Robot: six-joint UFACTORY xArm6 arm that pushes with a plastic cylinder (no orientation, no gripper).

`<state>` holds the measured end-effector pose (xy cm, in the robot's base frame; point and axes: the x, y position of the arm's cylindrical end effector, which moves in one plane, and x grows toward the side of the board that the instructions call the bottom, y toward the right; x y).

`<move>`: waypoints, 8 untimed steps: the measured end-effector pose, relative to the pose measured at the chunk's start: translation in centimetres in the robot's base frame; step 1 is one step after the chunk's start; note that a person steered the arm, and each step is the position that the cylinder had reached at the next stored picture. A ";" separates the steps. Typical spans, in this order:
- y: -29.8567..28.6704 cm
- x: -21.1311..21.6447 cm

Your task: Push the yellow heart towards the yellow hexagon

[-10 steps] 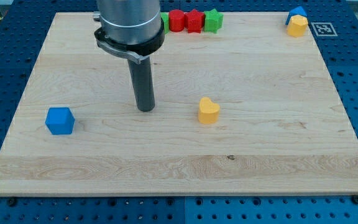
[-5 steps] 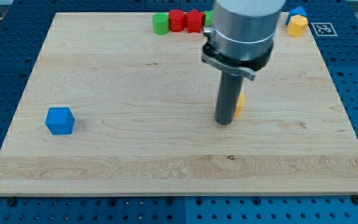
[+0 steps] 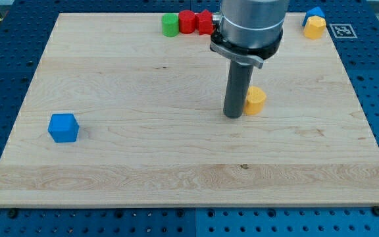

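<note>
The yellow heart [image 3: 256, 99] lies right of the board's middle, partly hidden behind the dark rod. My tip [image 3: 233, 116] rests on the board at the heart's lower left, touching or almost touching it. The yellow hexagon [image 3: 314, 27] sits at the view's top right corner, far up and to the right of the heart, with a blue block [image 3: 316, 13] just behind it.
A green block [image 3: 170, 25] and two red blocks [image 3: 188, 21] [image 3: 204, 21] stand in a row at the top edge, partly behind the arm. A blue cube [image 3: 63, 128] sits at the left. A marker tag [image 3: 342, 30] lies at the top right corner.
My tip swept from the left of the heart to its lower left, then moved slightly up. The heart slid to the right and a little upward, towards the hexagon.
</note>
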<state>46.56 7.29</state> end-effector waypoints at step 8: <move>12.5 -0.6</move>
<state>45.93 19.76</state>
